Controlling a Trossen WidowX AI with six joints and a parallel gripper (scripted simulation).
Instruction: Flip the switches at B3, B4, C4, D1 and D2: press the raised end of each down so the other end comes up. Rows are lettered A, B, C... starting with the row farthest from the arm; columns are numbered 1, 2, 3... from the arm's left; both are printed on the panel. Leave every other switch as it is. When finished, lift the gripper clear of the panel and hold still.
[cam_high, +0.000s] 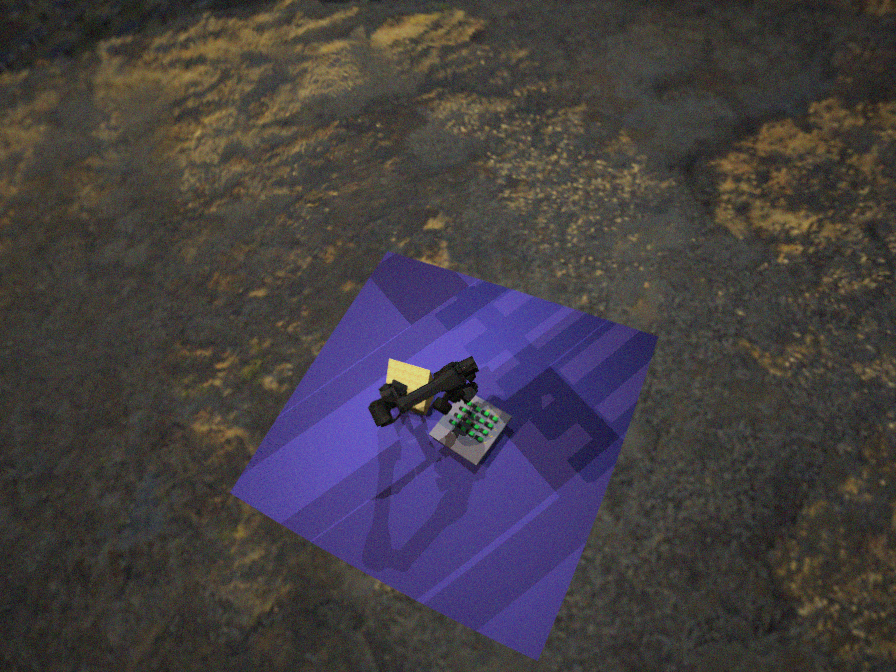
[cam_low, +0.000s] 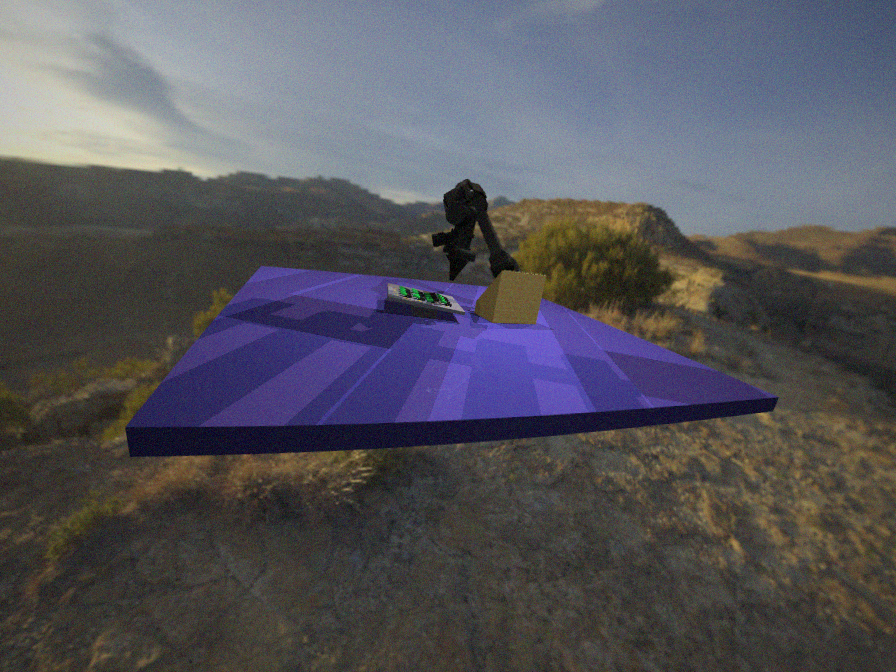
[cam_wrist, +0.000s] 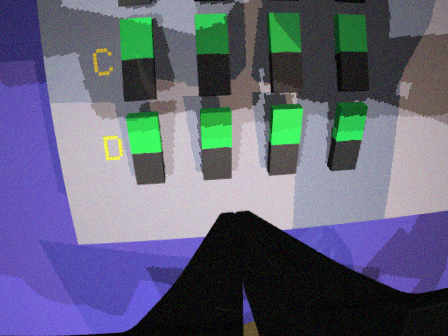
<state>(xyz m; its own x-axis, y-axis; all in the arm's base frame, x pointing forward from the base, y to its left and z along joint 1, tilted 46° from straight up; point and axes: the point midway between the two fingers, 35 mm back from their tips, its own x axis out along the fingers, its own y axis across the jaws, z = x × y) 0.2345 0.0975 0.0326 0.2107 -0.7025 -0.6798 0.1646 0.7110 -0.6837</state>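
My fingers (cam_high: 445, 406) (cam_low: 453, 278) are together, nothing clamped, tips above the switch panel (cam_high: 474, 454) (cam_low: 454, 308) (cam_wrist: 175, 210) and apart from it. Panel sits well inside all 4 edges of the purple bench (cam_high: 325, 434) (cam_low: 289, 390) (cam_wrist: 30, 210), toward the far edge in the exterior view. Wrist view: rows C and D show 4 switches each, green halves upper; can't tell which ends are raised. Yellow block (cam_high: 408, 372) (cam_low: 510, 300) stands near the panel, toward the bench's top corner in the top view

dry hills (cam_low: 289, 198) and a green bush (cam_low: 593, 264) under cloudy sky.
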